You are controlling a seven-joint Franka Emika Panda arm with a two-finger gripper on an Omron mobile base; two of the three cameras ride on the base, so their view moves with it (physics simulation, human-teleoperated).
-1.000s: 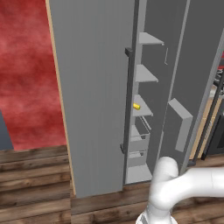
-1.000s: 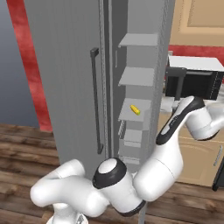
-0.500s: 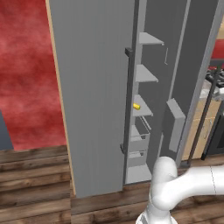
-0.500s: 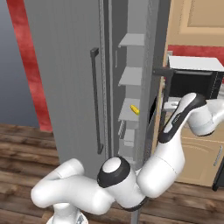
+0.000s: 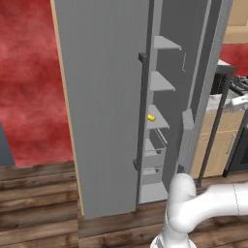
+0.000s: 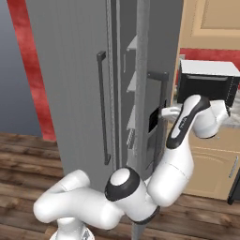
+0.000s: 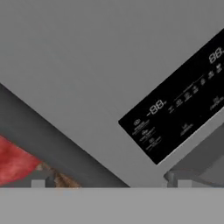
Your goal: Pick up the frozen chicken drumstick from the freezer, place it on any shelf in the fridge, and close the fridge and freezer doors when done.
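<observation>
Freezer door (image 6: 154, 117) has swung nearer shut; fingers spread against it.

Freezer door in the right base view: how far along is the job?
Looks done: the wide fridge door is shut, so whether the drumstick reached a shelf cannot be checked. In hand: the freezer door stands ajar, the open gripper close to its dispenser face. Left: shutting it fully over the narrow shelves.

The freezer (image 5: 162, 121) sits at three o'clock of the fridge door (image 5: 104, 106); a small lump (image 5: 151, 117) lies on its third shelf (image 5: 157, 121) down.
</observation>
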